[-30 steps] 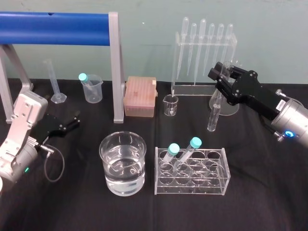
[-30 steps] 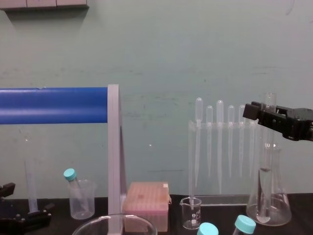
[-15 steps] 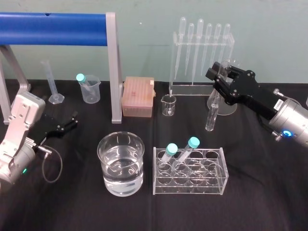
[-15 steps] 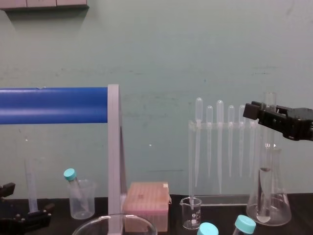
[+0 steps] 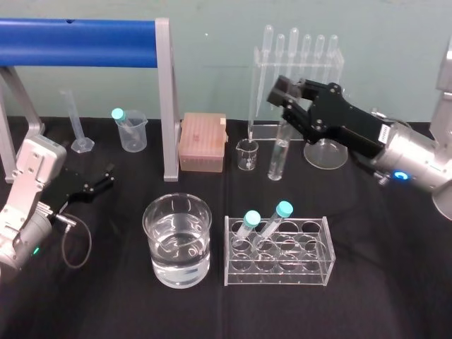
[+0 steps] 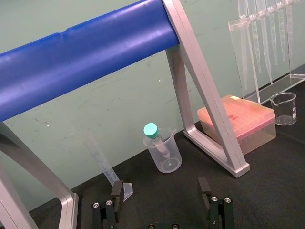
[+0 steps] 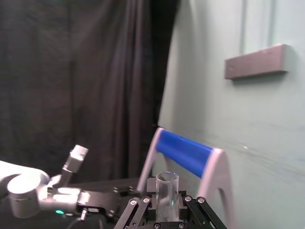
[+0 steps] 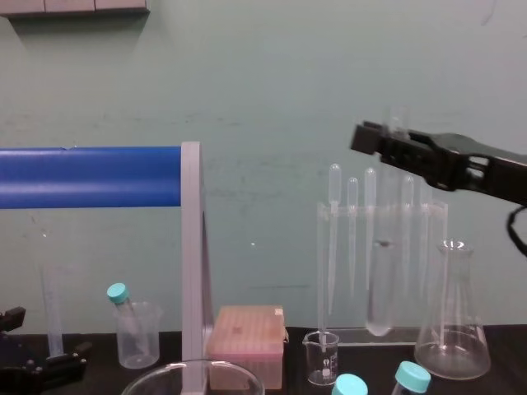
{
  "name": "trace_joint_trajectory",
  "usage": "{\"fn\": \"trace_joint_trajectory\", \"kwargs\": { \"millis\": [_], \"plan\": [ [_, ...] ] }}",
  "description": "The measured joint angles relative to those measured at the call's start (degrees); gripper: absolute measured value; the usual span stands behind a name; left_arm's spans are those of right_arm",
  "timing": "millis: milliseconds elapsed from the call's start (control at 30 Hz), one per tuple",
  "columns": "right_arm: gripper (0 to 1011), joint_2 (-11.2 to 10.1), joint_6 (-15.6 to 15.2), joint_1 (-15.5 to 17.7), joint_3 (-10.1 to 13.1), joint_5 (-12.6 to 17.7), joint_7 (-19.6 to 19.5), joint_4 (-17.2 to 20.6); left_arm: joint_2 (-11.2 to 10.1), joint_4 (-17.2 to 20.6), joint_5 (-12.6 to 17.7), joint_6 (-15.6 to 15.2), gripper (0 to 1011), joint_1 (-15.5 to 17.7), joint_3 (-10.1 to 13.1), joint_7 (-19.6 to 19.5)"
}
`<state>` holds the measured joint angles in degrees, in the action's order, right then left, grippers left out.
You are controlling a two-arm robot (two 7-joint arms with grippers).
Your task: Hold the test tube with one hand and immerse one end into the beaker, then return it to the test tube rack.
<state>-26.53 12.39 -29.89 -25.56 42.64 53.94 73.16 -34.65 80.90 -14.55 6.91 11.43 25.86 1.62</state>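
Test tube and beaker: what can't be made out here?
Test tube: upper part hidden by the right claw in head view; lower length below the claw in right wrist view.
Beaker: cut off by the bottom edge in chest view, fill level hidden there.
Tube contents: faint line in chest view, too faint to call liquid.
Left claw, parked left: base cut off by left wrist view's edge.

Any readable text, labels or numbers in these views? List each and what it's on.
None readable.
White sticker behind the right hand, which holds the test tube: print too small.
Small spouted beaker: markings too faint.
Graduated cylinder: scale blurred.
Left hand, parked open: no markings visible.
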Motion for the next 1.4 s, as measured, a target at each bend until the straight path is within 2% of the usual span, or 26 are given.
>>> {"fn": "trace_joint_trajectory", "kwargs": {
  "millis": [300, 567, 833, 1167, 1400],
  "plan": [
    [242, 2.95, 0.09, -4.96, -3.83, 1.42, 5.19, -2.95, 0.0, 0.0, 0.0, 0.0, 1000, 0.0, 0.0, 0.0],
    [242, 5.11, -0.35, -8.0, -6.89, 2.48, 8.73, -5.51, 0.0, 0.0, 0.0, 0.0, 1000, 0.0, 0.0, 0.0],
    [242, 6.63, -0.99, -9.5, -9.57, 4.06, 11.67, -6.28, 0.0, 0.0, 0.0, 0.0, 1000, 0.0, 0.0, 0.0],
    [242, 7.68, -1.23, -10.43, -11.76, 5.25, 13.7, -6.67, 0.0, 0.0, 0.0, 0.0, 1000, 0.0, 0.0, 0.0],
    [242, 8.78, -1.34, -11.47, -13.41, 5.57, 15.13, -8.34, 0.0, 0.0, 0.0, 0.0, 1000, 0.0, 0.0, 0.0]
  ]
}}
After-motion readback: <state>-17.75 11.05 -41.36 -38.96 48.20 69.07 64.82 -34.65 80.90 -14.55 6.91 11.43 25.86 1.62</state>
